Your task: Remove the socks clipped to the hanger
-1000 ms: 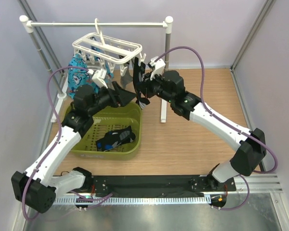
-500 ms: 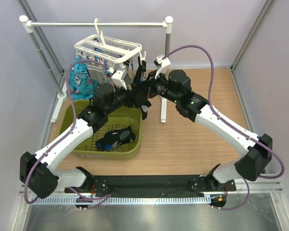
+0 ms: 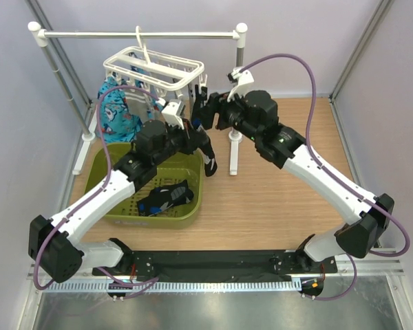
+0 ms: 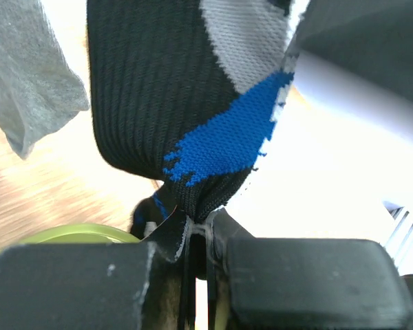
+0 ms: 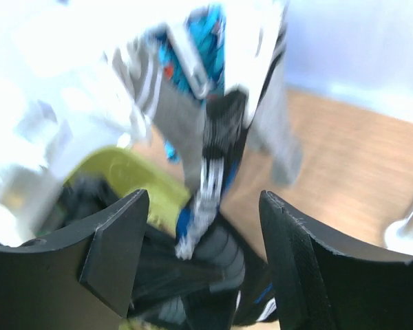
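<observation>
The left pincer was clamped shut on the middle of a black-and-blue sock. The sock's length ran upward toward the hanger. The right pincer, spread and empty, flanked its upper part.

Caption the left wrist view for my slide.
Left end effector shut on a black-and-blue sock, green basket below.

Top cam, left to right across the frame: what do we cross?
Rail stand's left post → turquoise patterned fabric → black sock → rail stand's right post. Hanger and basket overlap these, so omitted.
</observation>
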